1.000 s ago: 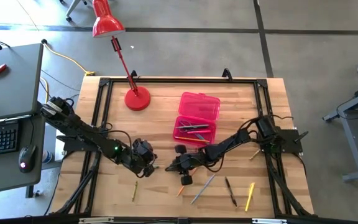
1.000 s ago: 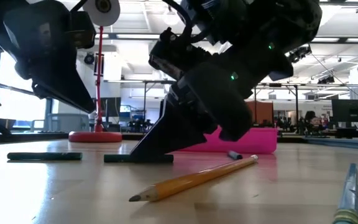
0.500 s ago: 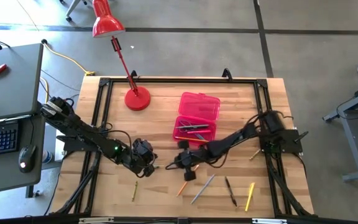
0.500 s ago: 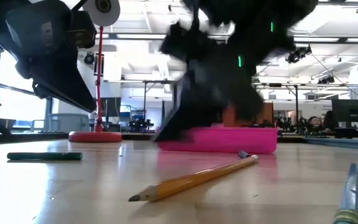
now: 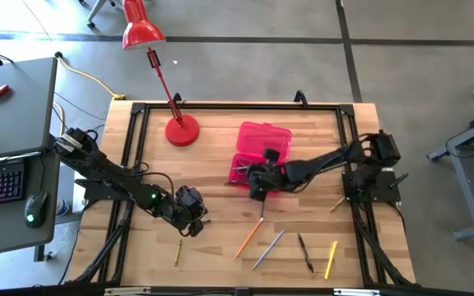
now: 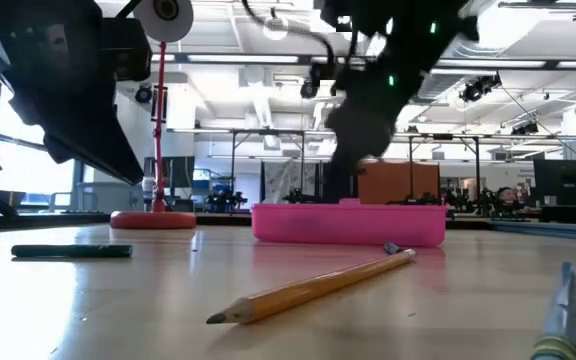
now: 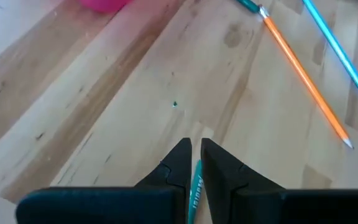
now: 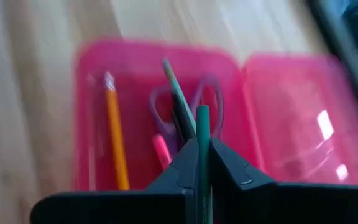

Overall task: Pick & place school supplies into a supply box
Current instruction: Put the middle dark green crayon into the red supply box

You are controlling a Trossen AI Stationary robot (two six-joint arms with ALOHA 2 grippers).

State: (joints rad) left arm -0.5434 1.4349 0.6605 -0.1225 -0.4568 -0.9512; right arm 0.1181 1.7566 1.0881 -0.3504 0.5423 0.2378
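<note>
Near edge of the table point(image 5: 319, 123): loose supplies not yet collected. From left, a small yellow-green pencil point(image 5: 178, 252), an orange pencil point(image 5: 248, 238), a blue-grey pen point(image 5: 269, 249), a dark pen point(image 5: 304, 252) and a yellow pencil point(image 5: 332, 258).

Left gripper point(image 5: 192, 220) sits low at the near left, unchanged over the last second. Its jaws are slightly open and empty above a green pencil point(image 7: 196, 186), seen between the fingers in its wrist view.

Change: the right gripper point(image 5: 256, 182), a second ago down on the wood among the loose pencils, has lifted and swung far-ward. It now hangs over the near edge of the pink box point(image 5: 280, 177). Its jaws are clamped on a green pen point(image 8: 202, 146), which points down at the open tray. The dark green item that lay under it in the low view is gone from the wood.

Box contents: a yellow pencil, purple scissors point(image 8: 166, 115), a pink pen and a grey one. Lid point(image 5: 264, 140) lies open on the far side; red lamp point(image 5: 180, 130) far left.

Judgement: pick done, carry almost done. Next is lowering and letting go.
</note>
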